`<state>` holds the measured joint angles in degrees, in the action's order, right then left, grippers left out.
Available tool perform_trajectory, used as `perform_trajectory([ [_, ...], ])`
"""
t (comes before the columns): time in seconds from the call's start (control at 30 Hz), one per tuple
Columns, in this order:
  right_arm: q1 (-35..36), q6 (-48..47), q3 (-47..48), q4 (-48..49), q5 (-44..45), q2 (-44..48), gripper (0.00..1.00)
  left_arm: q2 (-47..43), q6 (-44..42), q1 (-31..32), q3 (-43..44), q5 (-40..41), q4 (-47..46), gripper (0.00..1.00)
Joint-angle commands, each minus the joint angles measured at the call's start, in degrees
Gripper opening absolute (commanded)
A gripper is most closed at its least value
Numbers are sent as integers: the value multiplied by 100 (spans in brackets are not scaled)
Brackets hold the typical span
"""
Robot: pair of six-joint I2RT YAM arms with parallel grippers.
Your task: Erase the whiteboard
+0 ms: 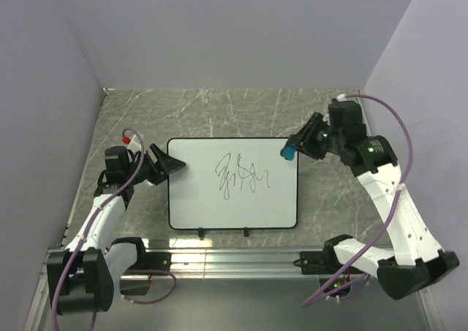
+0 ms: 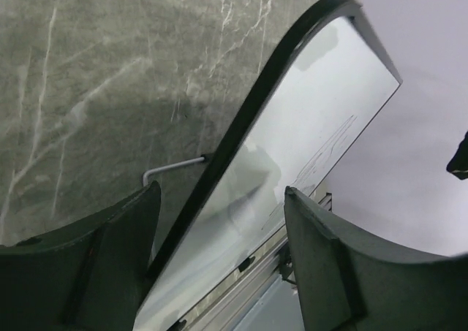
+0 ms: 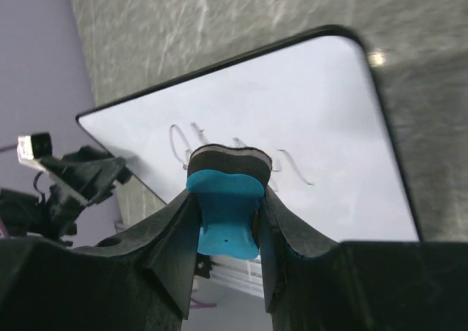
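A small bent metal rod (image 2: 172, 166) lies on the grey marbled tabletop (image 1: 219, 112), pale walls (image 1: 219, 31) on three sides

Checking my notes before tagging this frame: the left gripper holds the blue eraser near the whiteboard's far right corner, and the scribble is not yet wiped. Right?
Not quite: the right gripper holds the blue eraser, as the right wrist view shows. It is near the whiteboard's far right corner, and the scribble is not yet wiped.
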<state>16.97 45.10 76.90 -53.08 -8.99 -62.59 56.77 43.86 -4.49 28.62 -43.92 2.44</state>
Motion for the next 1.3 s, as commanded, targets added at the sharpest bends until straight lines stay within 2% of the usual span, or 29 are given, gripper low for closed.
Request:
perform_trajectory([
  [0.0,656,16,421,447,441,-288,0,-202,158,167,-84,235,-382,72],
  [0.33,1931,-204,975,685,995,-1211,0,-447,554,423,-752,481,-850,62],
  [0.4,2090,-247,1028,668,1110,-1317,0,-570,659,633,-919,568,-903,60],
  [0.53,2529,-344,1160,623,1575,-1598,0,-685,782,730,-1227,613,-1105,57],
  [0.6,2959,-458,1256,562,2075,-1843,0,-851,826,800,-1393,700,-1219,55],
  [0.77,3294,-502,1336,588,2428,-2195,0,-993,774,871,-1491,841,-1219,49],
  [0.87,3417,-529,1388,658,2464,-2415,0,-1063,835,906,-1613,824,-1438,49],
  [1.0,3488,-590,1529,711,2499,-2635,0,-1063,826,924,-1746,850,-1526,17],
  [1.17,3550,-713,1573,983,2447,-2811,0,-949,791,994,-1851,780,-1650,15],
  [1.23,3585,-740,1731,1019,2394,-2942,0,-1019,748,1055,-1843,911,-1545,6],
  [1.27,3585,-748,1784,1036,2367,-2996,0,-1037,739,1064,-1843,929,-1518,6],
])
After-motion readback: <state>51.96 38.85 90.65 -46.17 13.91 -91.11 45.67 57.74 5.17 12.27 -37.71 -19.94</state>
